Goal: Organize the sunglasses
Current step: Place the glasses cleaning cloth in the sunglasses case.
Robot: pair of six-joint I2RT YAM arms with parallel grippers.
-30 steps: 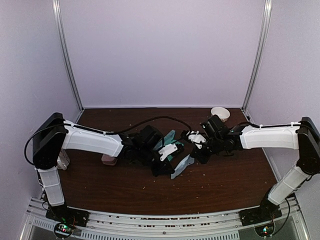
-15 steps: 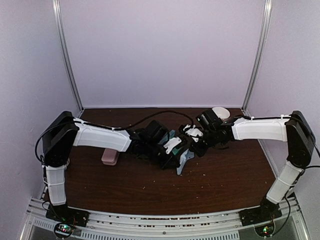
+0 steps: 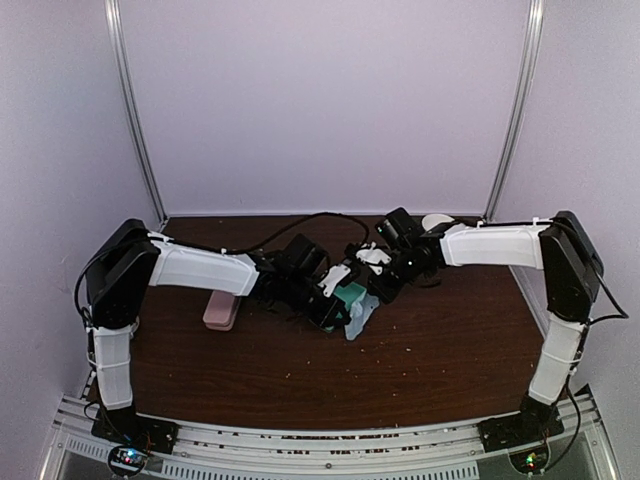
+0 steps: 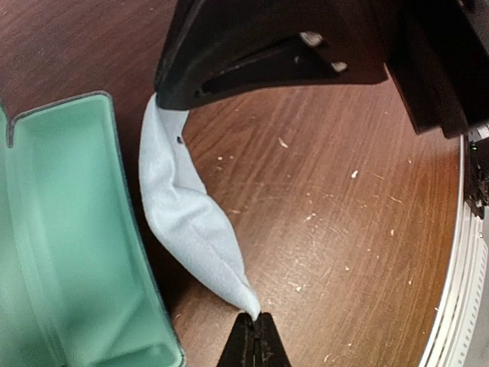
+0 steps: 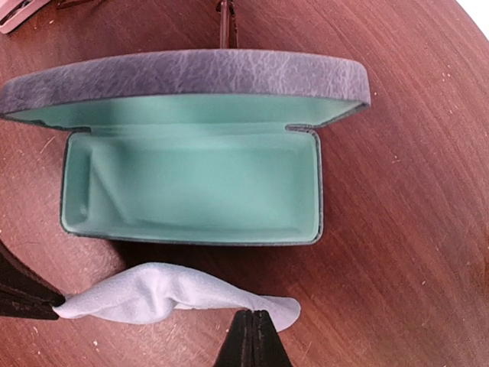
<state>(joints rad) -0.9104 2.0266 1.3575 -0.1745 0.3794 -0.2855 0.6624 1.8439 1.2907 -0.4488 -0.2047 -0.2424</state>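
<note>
A light-blue cloth (image 4: pixel 183 206) is stretched between both grippers just above the table. My left gripper (image 4: pixel 257 317) is shut on one corner of it. My right gripper (image 5: pixel 254 315) is shut on the opposite edge of the cloth (image 5: pixel 168 294). Just beyond the cloth lies an open grey-blue case (image 5: pixel 191 76) with an empty teal inside (image 5: pixel 191 183). A thin reddish-brown wire piece (image 5: pixel 227 23), apparently of the wire-frame glasses, shows behind the case's lid. The dark sunglasses are hidden. In the top view both grippers meet over the case (image 3: pixel 350 297) and the cloth (image 3: pixel 358 322) at mid-table.
A pink case (image 3: pixel 220 312) lies to the left, under the left arm. A white bowl (image 3: pixel 436 221) stands at the back right. Crumbs dot the brown table (image 3: pixel 430 360). The table's metal front rail (image 4: pixel 458 290) shows in the left wrist view.
Both grippers have moved away from the front edge and closer together, carrying the cloth with them. The case's teal inside now shows between them.
</note>
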